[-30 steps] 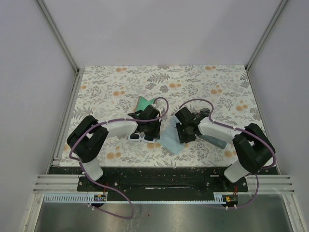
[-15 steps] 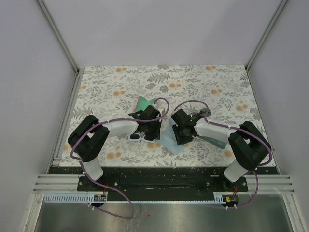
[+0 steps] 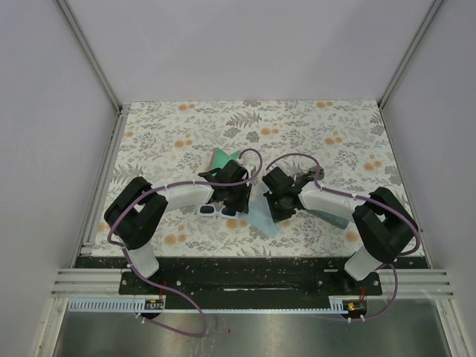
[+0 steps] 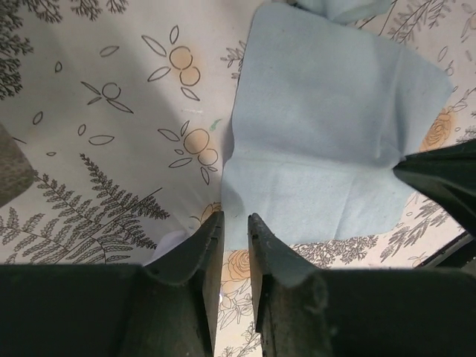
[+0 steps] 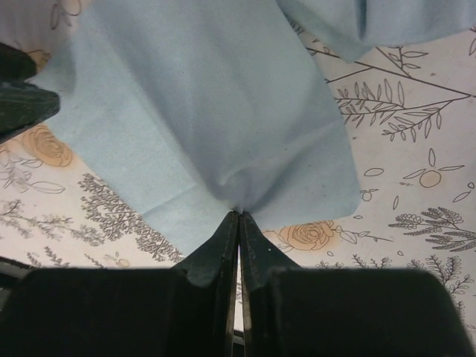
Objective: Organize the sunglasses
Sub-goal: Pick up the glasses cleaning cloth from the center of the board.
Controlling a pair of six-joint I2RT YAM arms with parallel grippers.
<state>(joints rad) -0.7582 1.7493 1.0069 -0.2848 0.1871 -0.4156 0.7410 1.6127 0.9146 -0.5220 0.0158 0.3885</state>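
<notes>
Left jaws: the left gripper [image 4: 234,220] points down at the surface [image 3: 163,134]. Its two dark fingers [image 4: 199,253] stand a narrow slit apart. The floral print shows through the slit and nothing is caught in it.
Left tips vs. cloth: the tips sit right at the near-left edge of the light-blue cloth pouch [image 4: 335,126]. Whether they touch it, cannot tell.
Right jaws: the right gripper [image 5: 239,214] is closed tight on a pinch of the pouch. The fabric gathers into a pucker at the tips and fans out from there.
Pouch: it lies mostly flat on the surface between the two grippers, with one corner folded over at the far side in the right wrist view. From above it shows as a pale blue patch below both wrists.
White sunglasses [image 3: 211,210]: chunky white frame with dark lenses, on the surface just left of the left gripper and beside the pouch's left edge. They are free of both jaws. A sliver of white shows behind the left finger in the left wrist view.
Teal-green item [image 3: 221,158]: on the surface behind the left wrist, partly hidden by it.
Blue-grey case [image 3: 332,216]: it lies under the right forearm, right of the pouch.
Surface: pale floral print with grey ferns and orange blossoms.
</notes>
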